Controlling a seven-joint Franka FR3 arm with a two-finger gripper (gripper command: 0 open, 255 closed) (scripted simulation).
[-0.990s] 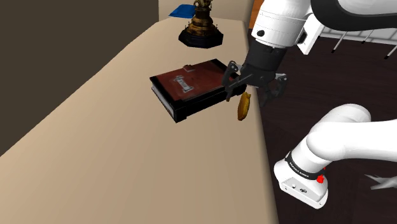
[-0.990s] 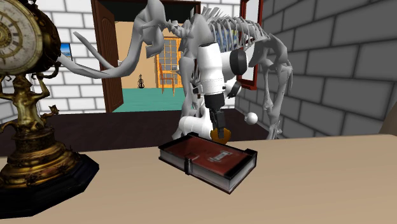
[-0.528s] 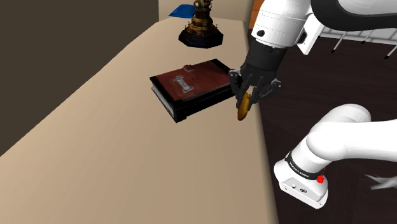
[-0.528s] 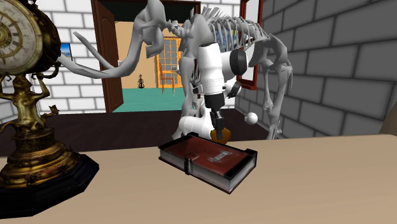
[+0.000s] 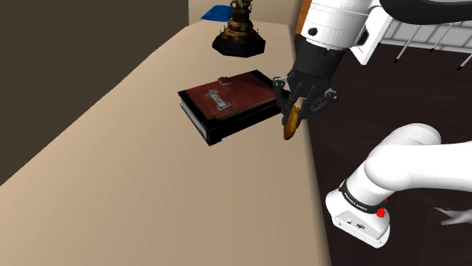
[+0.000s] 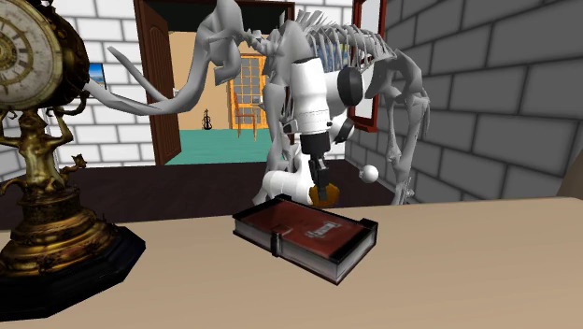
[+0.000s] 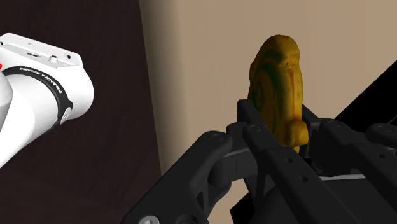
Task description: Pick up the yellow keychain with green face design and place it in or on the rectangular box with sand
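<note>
The yellow-brown keychain [image 5: 290, 126] with greenish marks hangs upright at the table's right edge in the shoulder view, just beside the right corner of the box. My black gripper [image 5: 296, 112] is shut on its upper part. In the wrist view the keychain [image 7: 278, 79] stands out from between the two fingers [image 7: 254, 137] that clasp it. The rectangular box [image 5: 227, 103] is dark red on top with black sides and a small clasp, and lies flat on the beige table [image 5: 136, 174]. In the second exterior view the keychain [image 6: 324, 194] hangs just behind the box [image 6: 304, 234].
An ornate brass clock on a black base [image 5: 239, 32] stands at the table's far end, large at the second exterior view's left [image 6: 42, 150]. A blue flat thing [image 5: 215, 13] lies beyond it. The table's edge [image 5: 310, 166] drops to dark floor. A white mammoth skeleton [image 6: 308, 47] stands behind the arm.
The fingers, spread wide around the keychain a second ago, have shut on it. Since then the hand has risen slightly with the keychain.
</note>
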